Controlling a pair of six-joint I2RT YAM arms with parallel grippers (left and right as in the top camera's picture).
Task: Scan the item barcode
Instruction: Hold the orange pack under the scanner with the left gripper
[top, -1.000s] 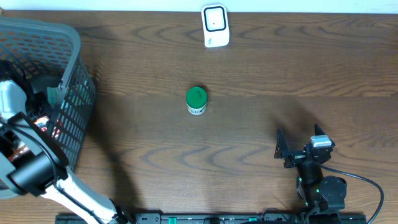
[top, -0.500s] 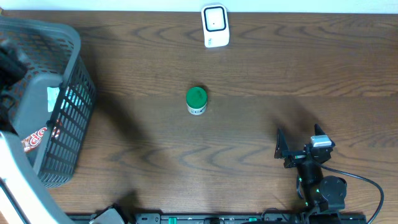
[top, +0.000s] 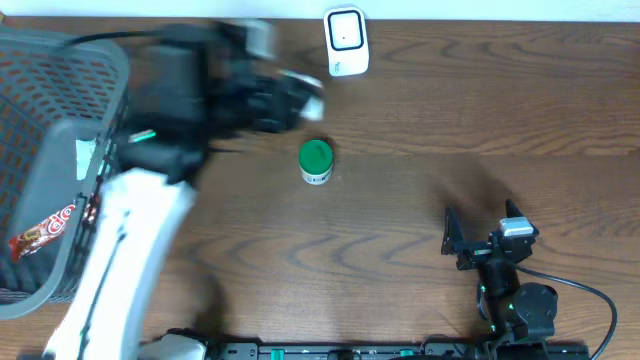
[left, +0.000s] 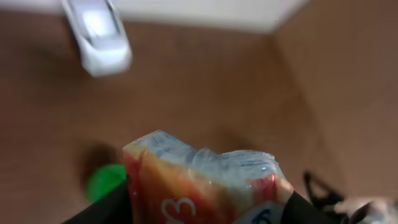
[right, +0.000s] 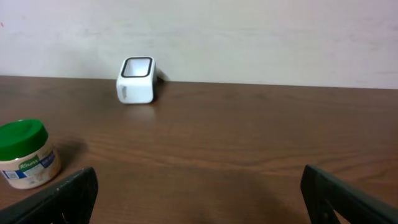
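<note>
Presently the left jaws stand partly open, closed on the lower part of a plastic-wrapped packet (left: 205, 180); its red and orange body and crinkled clear top with blue print rise above the grip. The packet is off the surface (top: 420, 120), carried in the air. In the wrist view the white barcode scanner (left: 96, 34) lies ahead and to the upper left, well apart from the packet. No barcode is visible on the faces shown, so its position cannot be told.

The right jaws are spread fully wide and hold nothing; they rest near the right front edge, facing the scanner from afar.

A green-lidded jar (top: 316, 160) stands upright between the front of the surface and the scanner. The left arm (top: 130, 230) reaches out beside the grey mesh basket (top: 60, 160), which stands upright at the left edge with another red packet inside.

Hazards, by judgement:
- Slip or rotation: the wrapper is soft and gripped low; a fast swing could shift it.
- Failed read: the barcode may face away from the scanner window, or creased film may distort it.
- Collision: a low approach could topple the jar or push the scanner.
</note>
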